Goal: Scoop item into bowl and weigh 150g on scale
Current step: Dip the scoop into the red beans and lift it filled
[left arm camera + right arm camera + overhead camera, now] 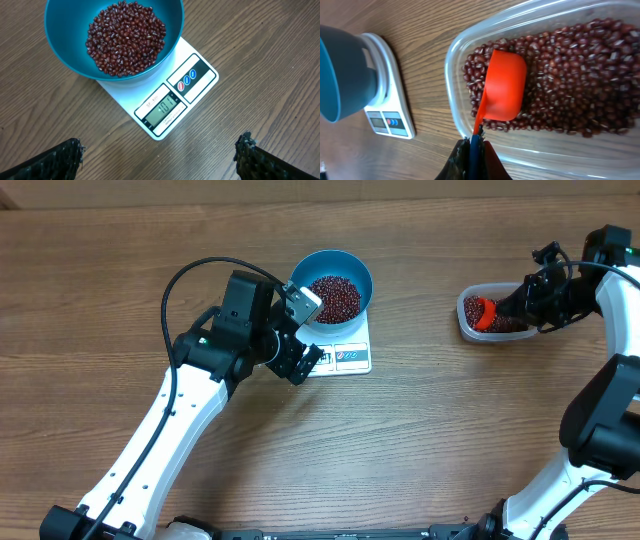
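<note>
The blue bowl point(335, 288) stands on the white scale point(350, 359) and holds a heap of red-brown beans point(125, 37). The scale's display point(162, 109) is lit. My left gripper point(160, 146) hovers open over bare wood just in front of the scale, with nothing between its fingers point(70, 155). At the right, my right gripper point(476, 142) is shut on the handle of an orange scoop point(505, 90). The scoop's cup lies on its side on the beans point(570, 75) inside a clear plastic tub point(452, 65). The bowl point(342, 70) and scale point(390, 107) also show to the left in the right wrist view.
The clear tub point(466, 325) sits at the right side of the wooden table, well apart from the scale. The left arm point(190, 395) reaches in from the lower left, and the right arm point(610, 380) comes up the right edge.
</note>
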`<state>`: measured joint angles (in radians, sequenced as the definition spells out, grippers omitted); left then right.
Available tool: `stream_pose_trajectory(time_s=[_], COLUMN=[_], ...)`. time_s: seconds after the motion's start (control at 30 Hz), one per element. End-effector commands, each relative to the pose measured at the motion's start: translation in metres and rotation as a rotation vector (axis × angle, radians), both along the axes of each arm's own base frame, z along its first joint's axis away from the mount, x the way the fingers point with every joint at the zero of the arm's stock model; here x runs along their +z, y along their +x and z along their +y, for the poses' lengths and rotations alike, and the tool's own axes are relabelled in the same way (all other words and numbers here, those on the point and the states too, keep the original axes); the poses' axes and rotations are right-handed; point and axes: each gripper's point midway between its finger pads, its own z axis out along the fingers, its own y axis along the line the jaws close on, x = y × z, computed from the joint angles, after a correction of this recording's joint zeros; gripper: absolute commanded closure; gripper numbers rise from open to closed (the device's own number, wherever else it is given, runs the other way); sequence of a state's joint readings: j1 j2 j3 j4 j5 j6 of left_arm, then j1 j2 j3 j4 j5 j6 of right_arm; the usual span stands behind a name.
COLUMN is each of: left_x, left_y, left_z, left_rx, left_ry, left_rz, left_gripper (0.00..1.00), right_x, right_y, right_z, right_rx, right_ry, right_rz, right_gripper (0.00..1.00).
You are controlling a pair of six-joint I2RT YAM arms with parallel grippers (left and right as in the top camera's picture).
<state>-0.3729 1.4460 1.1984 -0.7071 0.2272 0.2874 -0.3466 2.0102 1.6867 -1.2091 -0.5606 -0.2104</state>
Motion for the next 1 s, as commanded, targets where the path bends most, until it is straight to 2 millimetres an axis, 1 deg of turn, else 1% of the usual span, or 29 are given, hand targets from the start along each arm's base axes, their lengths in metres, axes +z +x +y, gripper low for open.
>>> stream_pose_trajectory(time_s=[0.0,0.1,0.2,0.27,0.3,0.33,0.37,0.43,0.57,0.73,0.8,0.97], left_x=[0.009,0.009,0.009,0.009,0.009,0.009,0.009,0.009,0.009,0.009,0.009,0.009], left_y=[0.005,0.005,0.005,0.005,0.005,0.005,0.005,0.005,0.005,0.005,0.005,0.005], left_z=[-0.001,-0.001,-0.001,-0.001,-0.001,-0.001,-0.001,-0.001,-0.001,-0.001,-0.001,-0.001], left_rx=[0.0,0.0,0.0,0.0,0.0,0.0,0.0,0.0,0.0,0.0,0.0,0.0], left_ry=[-0.003,-0.003,-0.003,-0.003,-0.003,-0.003,-0.003,-0.003,-0.003,-0.003,-0.003,-0.003], left_rz=[-0.027,-0.027,-0.027,-0.027,-0.027,-0.027,-0.027,-0.027,-0.027,-0.027,-0.027,-0.027], left_gripper=[0.0,0.0,0.0,0.0,0.0,0.0,0.01,0.0,0.0,0.01,0.0,0.0], right_x=[-0.002,-0.001,0.006,0.01,0.015,0.017,0.021,0.024,0.025,0.033,0.038,0.05], right_y=[0.0,-0.001,0.002,0.002,0.001,0.0,-0.002,-0.004,-0.011,-0.018,-0.021,-0.025], right_z=[0.012,0.011,0.007,0.0,-0.005,-0.007,-0.014,-0.02,-0.041,-0.055,-0.054,-0.046], right_rx=[0.014,0.009,-0.012,-0.036,-0.039,-0.037,-0.056,-0.064,-0.123,-0.158,-0.148,-0.111], right_ry=[0.078,0.088,0.143,0.173,0.207,0.223,0.253,0.268,0.28,0.334,0.364,0.429], right_rz=[0.0,0.0,-0.03,-0.044,-0.071,-0.083,-0.097,-0.111,-0.107,-0.135,-0.157,-0.2], right_gripper=[0.96,0.96,0.96,0.96,0.96,0.96,0.96,0.96,0.96,0.96,0.96,0.96])
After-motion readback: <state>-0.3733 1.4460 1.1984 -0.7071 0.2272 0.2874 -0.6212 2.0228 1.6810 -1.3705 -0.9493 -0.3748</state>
